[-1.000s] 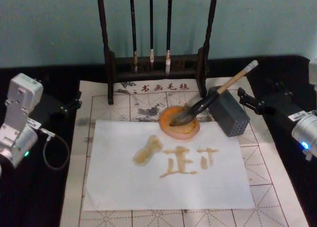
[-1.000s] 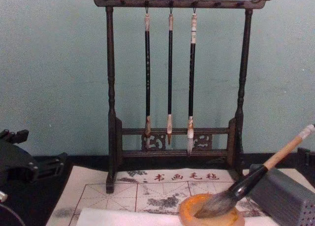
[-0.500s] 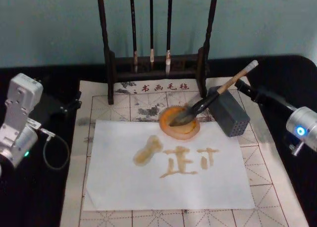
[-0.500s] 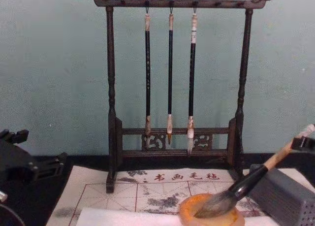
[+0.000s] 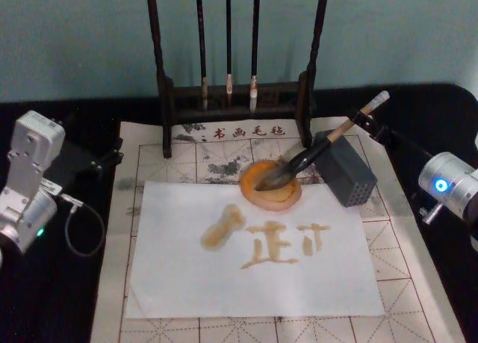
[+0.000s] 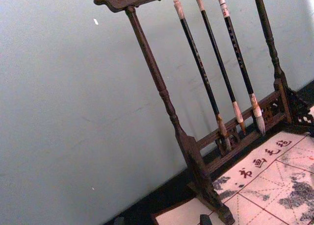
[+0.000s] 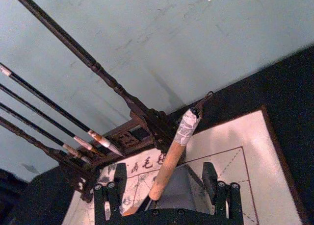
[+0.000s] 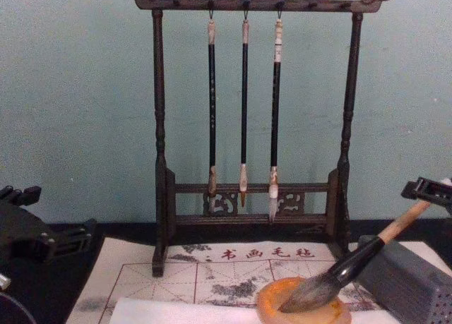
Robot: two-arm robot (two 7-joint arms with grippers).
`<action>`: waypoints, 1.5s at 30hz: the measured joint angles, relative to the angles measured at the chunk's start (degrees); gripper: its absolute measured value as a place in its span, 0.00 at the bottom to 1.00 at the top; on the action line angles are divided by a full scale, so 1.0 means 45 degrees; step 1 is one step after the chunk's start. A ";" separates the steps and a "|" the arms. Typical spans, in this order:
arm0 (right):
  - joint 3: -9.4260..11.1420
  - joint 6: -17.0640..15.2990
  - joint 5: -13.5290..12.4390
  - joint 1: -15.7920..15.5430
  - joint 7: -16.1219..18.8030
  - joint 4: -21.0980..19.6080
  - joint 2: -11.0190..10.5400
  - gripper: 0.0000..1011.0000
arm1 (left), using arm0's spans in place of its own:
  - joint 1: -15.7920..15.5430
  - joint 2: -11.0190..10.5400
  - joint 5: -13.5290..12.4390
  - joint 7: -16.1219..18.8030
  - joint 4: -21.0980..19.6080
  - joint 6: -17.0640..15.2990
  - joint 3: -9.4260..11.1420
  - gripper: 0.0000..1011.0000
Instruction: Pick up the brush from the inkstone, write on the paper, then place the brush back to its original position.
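One brush [image 8: 357,262] end behind right fingers [image 8: 426,189]

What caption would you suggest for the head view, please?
Right gripper open astride the brush handle, bristles in the inkstone at the far edge of the marked paper; left gripper idle.

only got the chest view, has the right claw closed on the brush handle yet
Observer: not yet. In the right wrist view the right claw is open, its fingers either side of the brush handle, with gaps.
Operator: is the paper blank
Observer: no. The head view shows amber strokes already on the paper.
Operator: left arm?
Observer: the left claw is parked at the mat's left edge, off the paper.
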State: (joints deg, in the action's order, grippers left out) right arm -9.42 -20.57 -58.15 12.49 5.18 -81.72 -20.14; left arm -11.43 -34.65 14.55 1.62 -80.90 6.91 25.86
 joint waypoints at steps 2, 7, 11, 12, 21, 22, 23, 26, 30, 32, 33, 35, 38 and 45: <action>-0.0016 -0.0001 -0.0105 0.0058 -0.0076 0.0049 0.0071 0.99 | 0.0000 0.0000 0.0000 0.0000 -0.0001 0.0000 0.0000 0.99; -0.0021 0.0076 -0.0522 0.0196 -0.0348 0.0167 0.0360 0.99 | 0.0000 0.0000 0.0000 0.0000 -0.0001 0.0000 0.0000 0.99; -0.0039 0.0157 -0.0771 0.0266 -0.0591 0.0247 0.0545 0.99 | 0.0001 0.0000 -0.0001 0.0000 0.0000 0.0000 -0.0001 0.99; -0.0052 0.0171 -0.0810 0.0275 -0.0642 0.0259 0.0570 0.99 | 0.0000 0.0000 -0.0001 0.0000 0.0000 0.0000 -0.0001 0.99; -0.0238 0.0360 -0.1121 0.0499 -0.0949 0.0559 0.0660 0.99 | 0.0000 0.0001 0.0000 0.0000 -0.0001 0.0000 -0.0001 0.99; -0.0254 0.0391 -0.1136 0.0514 -0.0964 0.0578 0.0661 0.99 | 0.0000 0.0000 0.0000 0.0000 0.0000 0.0000 -0.0001 0.99; -0.0283 0.0461 -0.1166 0.0532 -0.0979 0.0609 0.0663 0.99 | 0.0000 0.0000 0.0000 0.0000 0.0000 0.0000 -0.0001 0.99; -0.0359 0.0590 -0.1216 0.0579 -0.0990 0.0663 0.0653 0.99 | 0.0000 0.0000 0.0000 0.0000 0.0000 0.0000 -0.0001 0.99; -0.0491 0.0682 -0.1286 0.0672 -0.1010 0.0784 0.0631 0.99 | 0.0000 0.0000 -0.0001 0.0000 0.0000 0.0000 -0.0001 0.99; -0.0532 0.0720 -0.1313 0.0698 -0.1020 0.0818 0.0622 0.99 | 0.0000 0.0000 -0.0001 0.0000 0.0000 0.0000 -0.0001 0.99; -0.0578 0.0765 -0.1342 0.0713 -0.1041 0.0846 0.0615 0.99 | 0.0000 0.0000 0.0000 0.0000 0.0000 0.0000 0.0000 0.99; -0.0617 0.0830 -0.1368 0.0723 -0.1074 0.0862 0.0616 0.99 | 0.0000 0.0000 0.0000 0.0000 -0.0001 0.0000 0.0000 0.99; -0.0673 0.0997 -0.1419 0.0724 -0.1126 0.0876 0.0622 0.99 | 0.0000 0.0000 -0.0001 0.0000 -0.0001 0.0000 0.0000 0.99; -0.0844 0.1370 -0.1457 0.0744 -0.1174 0.0932 0.0592 0.99 | 0.0000 0.0000 0.0000 -0.0001 0.0000 0.0000 0.0000 0.99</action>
State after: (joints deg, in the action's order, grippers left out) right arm -13.22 -14.40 -64.71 15.84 -0.11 -77.52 -17.47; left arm -11.43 -34.64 14.55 1.62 -80.90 6.91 25.86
